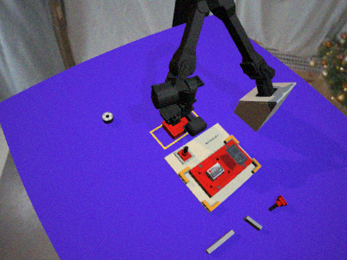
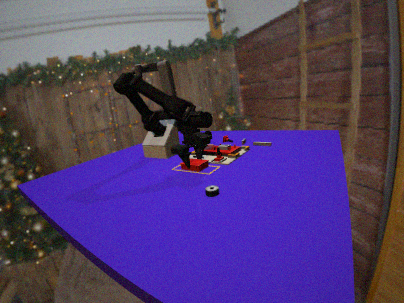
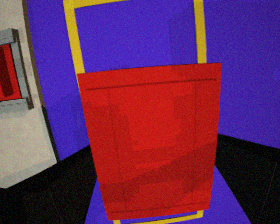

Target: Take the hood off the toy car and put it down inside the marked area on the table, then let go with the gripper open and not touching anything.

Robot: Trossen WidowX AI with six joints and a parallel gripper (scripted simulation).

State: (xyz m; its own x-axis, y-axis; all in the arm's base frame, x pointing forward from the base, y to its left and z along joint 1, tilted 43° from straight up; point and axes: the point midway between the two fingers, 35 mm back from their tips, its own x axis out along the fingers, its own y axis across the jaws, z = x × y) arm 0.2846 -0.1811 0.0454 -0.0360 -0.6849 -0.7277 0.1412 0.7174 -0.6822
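The red hood (image 1: 173, 131) (image 2: 196, 166) (image 3: 155, 135) is level between the fingers of my gripper (image 1: 183, 123) (image 2: 193, 159) (image 3: 156, 167), which is shut on its two sides. The hood is over the yellow outline of the marked area (image 1: 157, 140) (image 2: 214, 170) (image 3: 200, 35), low at the table; whether it touches the table I cannot tell. In the wrist view the outline shows beyond the hood and at its near end. The toy car's red body (image 1: 206, 180) lies on a cream board (image 1: 173, 158) (image 3: 22, 145), beside the marked area.
A red piece with a black peg (image 1: 185, 154) stands on the board. A black and white wheel (image 1: 104, 117) (image 2: 212, 193) lies apart. A red and black part (image 1: 280, 202) and two grey bars (image 1: 220, 242) (image 1: 252, 223) lie beyond the car. The arm's cream base (image 1: 254, 111) (image 2: 157, 148) is nearby.
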